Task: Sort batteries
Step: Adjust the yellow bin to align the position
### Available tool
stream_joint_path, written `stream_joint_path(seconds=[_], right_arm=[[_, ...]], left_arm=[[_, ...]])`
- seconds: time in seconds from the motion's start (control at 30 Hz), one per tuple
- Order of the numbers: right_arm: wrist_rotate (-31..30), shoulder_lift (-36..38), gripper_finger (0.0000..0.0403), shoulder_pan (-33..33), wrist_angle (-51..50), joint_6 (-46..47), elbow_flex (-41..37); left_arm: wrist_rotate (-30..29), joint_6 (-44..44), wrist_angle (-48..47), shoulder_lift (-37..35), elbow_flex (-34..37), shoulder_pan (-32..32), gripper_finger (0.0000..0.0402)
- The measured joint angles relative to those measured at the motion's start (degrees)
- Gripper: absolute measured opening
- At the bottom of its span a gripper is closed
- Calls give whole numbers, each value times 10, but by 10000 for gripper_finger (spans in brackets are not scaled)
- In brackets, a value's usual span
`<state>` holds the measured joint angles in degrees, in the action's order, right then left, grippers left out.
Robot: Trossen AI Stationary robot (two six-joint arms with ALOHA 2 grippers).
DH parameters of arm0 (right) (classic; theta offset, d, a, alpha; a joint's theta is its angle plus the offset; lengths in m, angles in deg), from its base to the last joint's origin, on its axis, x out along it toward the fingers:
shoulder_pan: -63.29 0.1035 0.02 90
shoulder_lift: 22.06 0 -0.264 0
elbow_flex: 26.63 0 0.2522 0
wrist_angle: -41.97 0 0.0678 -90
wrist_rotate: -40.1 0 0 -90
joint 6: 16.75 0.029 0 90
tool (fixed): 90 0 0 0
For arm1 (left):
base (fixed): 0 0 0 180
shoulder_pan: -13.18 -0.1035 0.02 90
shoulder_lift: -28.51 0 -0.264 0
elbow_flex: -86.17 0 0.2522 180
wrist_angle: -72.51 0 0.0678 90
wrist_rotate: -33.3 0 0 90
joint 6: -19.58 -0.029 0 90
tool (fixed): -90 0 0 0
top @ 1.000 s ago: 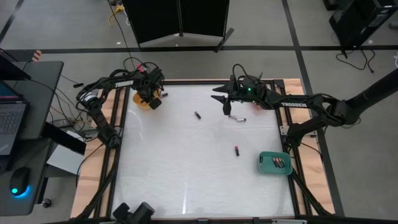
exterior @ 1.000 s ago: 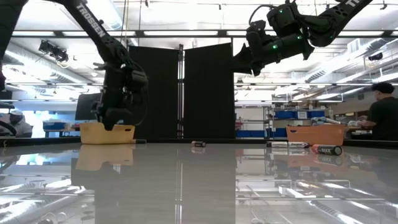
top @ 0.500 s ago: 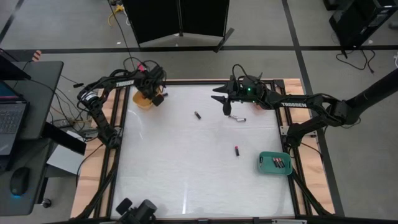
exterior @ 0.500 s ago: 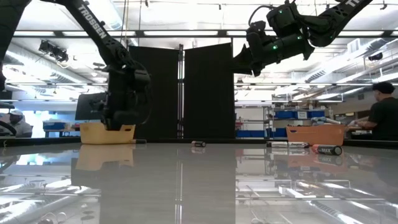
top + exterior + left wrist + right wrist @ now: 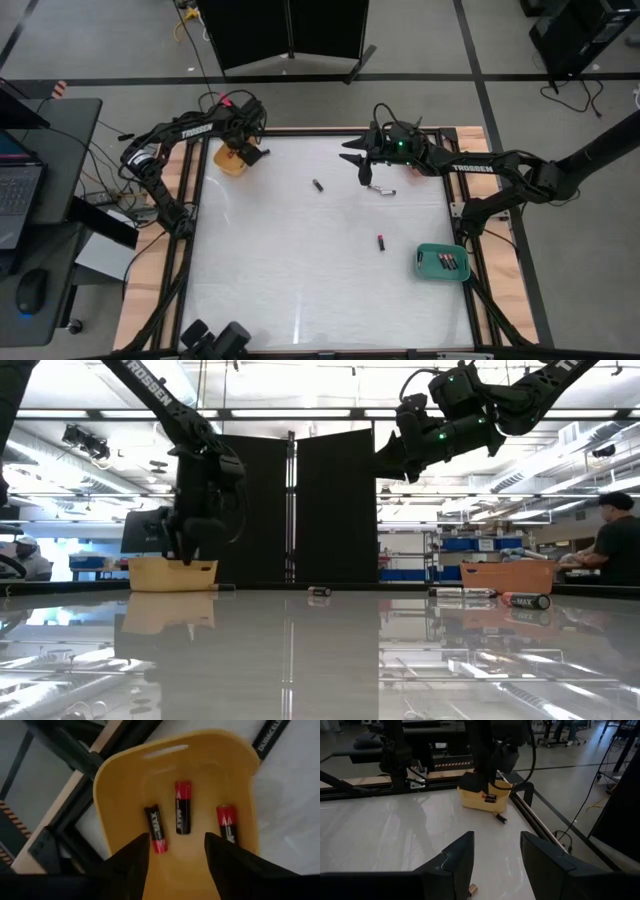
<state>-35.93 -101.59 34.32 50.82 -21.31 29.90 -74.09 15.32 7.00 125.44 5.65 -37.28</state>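
My left gripper (image 5: 175,847) hangs open just above the yellow tray (image 5: 125,785) at the table's far left corner, pointing steeply down into it. Three black-and-red batteries (image 5: 182,807) lie flat on the tray's floor, none between the fingers. A black battery (image 5: 270,735) lies on the table beside the tray. My right gripper (image 5: 362,165) stands open and raised over the far middle of the table, holding nothing. A battery (image 5: 381,190) lies on the table below and to the right of it.
Two more loose batteries lie on the white table, one (image 5: 317,186) in the far middle and one (image 5: 381,241) right of centre. A green tray (image 5: 443,262) holding batteries sits at the near right edge. The table's near half is mostly bare white surface.
My left gripper has risen out of the yellow tray and now hangs above its rim. The tray has stayed where it was.
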Motion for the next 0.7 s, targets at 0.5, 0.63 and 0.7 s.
stream_joint_path(seconds=[0.5, 0.63, 0.7], right_arm=[[0, 0, 170, 0, -4, -17, 0], [0, 0, 170, 0, -9, -17, 0], [0, 0, 170, 0, -15, -17, 0]], left_arm=[[-76, 65, -130, -3, -19, -5, 78], [-77, 72, -116, -3, -19, -10, 80], [-76, 73, -114, -2, -19, -20, 84]])
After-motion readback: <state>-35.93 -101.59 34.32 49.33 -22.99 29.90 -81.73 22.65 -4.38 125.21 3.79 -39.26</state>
